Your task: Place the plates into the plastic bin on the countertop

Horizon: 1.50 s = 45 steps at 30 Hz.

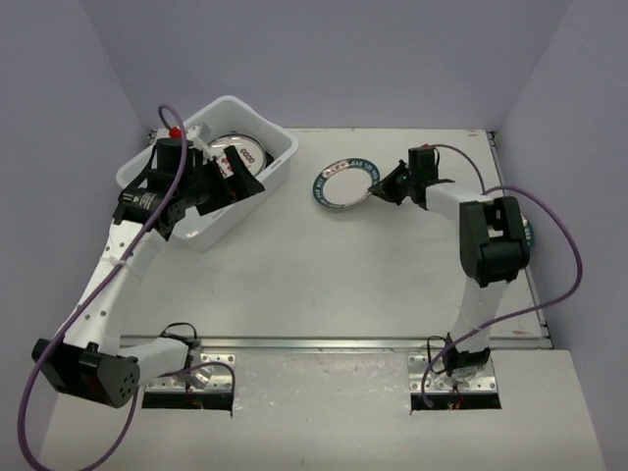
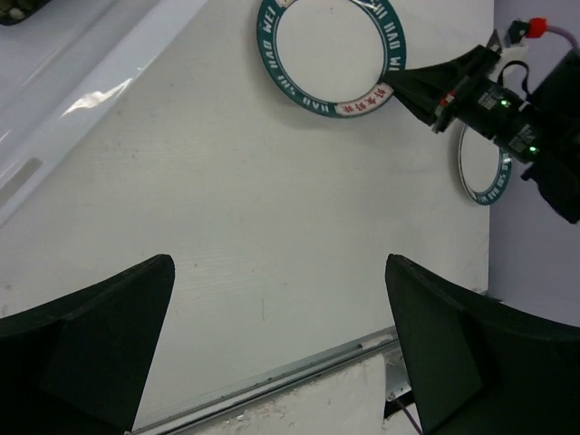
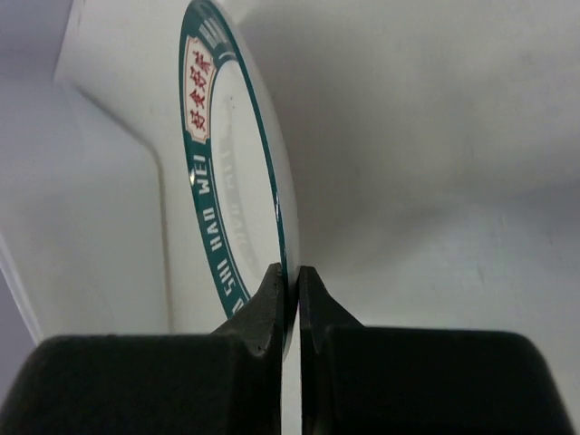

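A white plate with a teal-and-red ringed rim (image 1: 345, 183) hangs tilted just above the countertop (image 1: 324, 275) at mid-table. My right gripper (image 1: 381, 186) is shut on its right rim. In the right wrist view the plate (image 3: 231, 172) stands edge-on, pinched between both fingertips of that gripper (image 3: 292, 290). The plastic bin (image 1: 221, 224) sits at the back left with a white plate with red characters (image 1: 245, 155) in it. My left gripper (image 1: 228, 175) hovers over the bin, open and empty (image 2: 276, 344). A second teal-ringed plate (image 2: 483, 168) lies flat by the right arm.
A metal rail (image 1: 324, 343) runs along the near edge of the countertop. Purple walls close in the back and both sides. The right arm's elbow (image 1: 496, 240) stands over the right side of the table. The bin's wall (image 2: 72, 63) shows at the upper left of the left wrist view.
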Each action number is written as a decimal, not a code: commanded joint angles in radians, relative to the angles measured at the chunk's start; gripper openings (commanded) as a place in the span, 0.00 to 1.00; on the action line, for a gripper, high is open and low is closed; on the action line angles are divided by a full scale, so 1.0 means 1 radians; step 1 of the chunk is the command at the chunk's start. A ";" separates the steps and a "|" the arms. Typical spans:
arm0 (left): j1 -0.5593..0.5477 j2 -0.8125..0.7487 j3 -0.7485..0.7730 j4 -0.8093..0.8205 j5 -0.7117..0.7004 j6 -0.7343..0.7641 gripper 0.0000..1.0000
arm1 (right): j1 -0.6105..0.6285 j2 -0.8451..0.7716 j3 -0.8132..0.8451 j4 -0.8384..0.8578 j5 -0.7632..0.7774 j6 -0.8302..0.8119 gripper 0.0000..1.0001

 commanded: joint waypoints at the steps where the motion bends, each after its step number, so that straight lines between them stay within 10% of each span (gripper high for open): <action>1: 0.000 0.106 0.009 0.145 0.188 0.057 1.00 | -0.001 -0.291 -0.054 -0.180 -0.100 -0.273 0.00; 9: -0.028 0.358 0.060 0.367 0.515 0.038 0.99 | -0.001 -0.475 -0.038 -0.230 -0.765 -0.281 0.00; 13: -0.049 0.403 0.084 0.373 0.535 0.032 0.79 | 0.001 -0.541 -0.063 -0.141 -0.792 -0.207 0.00; 17: -0.057 0.400 0.074 0.374 0.542 0.019 0.01 | 0.001 -0.576 -0.098 -0.090 -0.800 -0.132 0.00; 18: -0.057 0.391 0.076 0.371 0.533 0.022 0.00 | 0.001 -0.580 -0.104 -0.093 -0.794 -0.134 0.04; 21: -0.040 0.349 0.107 0.311 0.357 0.025 0.00 | -0.001 -0.605 -0.115 -0.175 -0.684 -0.183 0.98; 29: 0.298 0.302 0.106 0.277 0.068 -0.131 0.00 | -0.004 -0.708 -0.091 -0.591 -0.226 -0.383 0.99; 40: 0.405 0.678 0.334 0.320 0.040 -0.223 0.01 | -0.007 -0.849 -0.249 -0.643 -0.185 -0.382 0.99; 45: 0.396 0.859 0.571 0.226 0.060 -0.239 0.42 | -0.007 -0.894 -0.277 -0.659 -0.193 -0.391 0.99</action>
